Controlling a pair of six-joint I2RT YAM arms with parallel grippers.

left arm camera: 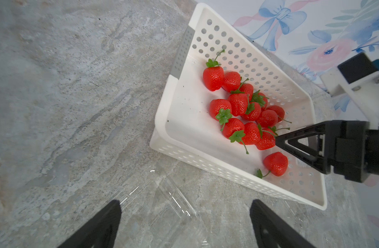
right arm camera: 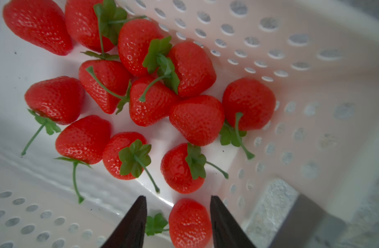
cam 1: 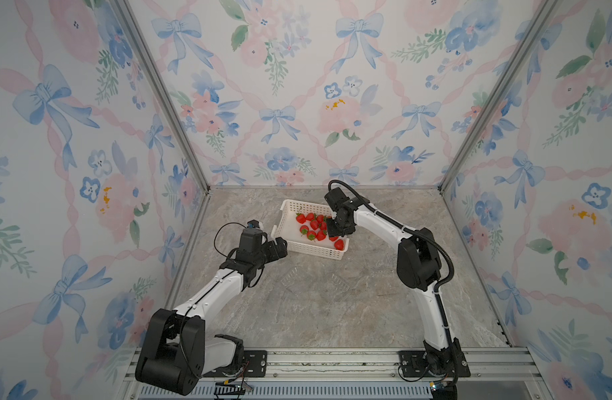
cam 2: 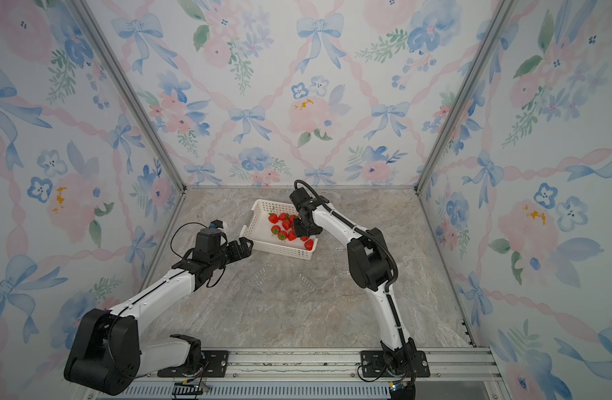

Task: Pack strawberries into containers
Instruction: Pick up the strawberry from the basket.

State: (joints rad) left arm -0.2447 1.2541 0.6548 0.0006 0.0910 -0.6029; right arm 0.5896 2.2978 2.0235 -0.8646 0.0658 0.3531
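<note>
Several red strawberries (cam 1: 313, 225) (left arm camera: 238, 105) (right arm camera: 152, 101) lie in a white perforated basket (cam 1: 311, 252) (left arm camera: 216, 169). My right gripper (cam 1: 337, 239) (right arm camera: 178, 198) reaches down into the basket's near right corner. It is part open over a lone strawberry (right arm camera: 189, 221) (cam 1: 338, 244) that lies on its side: one finger by its flesh, the other by its green cap. My left gripper (cam 1: 280, 247) (left arm camera: 186, 204) hovers open and empty just left of the basket, above a clear container (left arm camera: 163, 206) (cam 1: 292, 277). A second container (cam 1: 339, 282) sits beside the first.
The basket stands at the back middle of the marble-patterned tabletop (cam 1: 297, 318), tilted to the table's edges. The floral walls (cam 1: 297, 104) close in the back and both sides. The clear containers are hard to see against the table, just in front of the basket.
</note>
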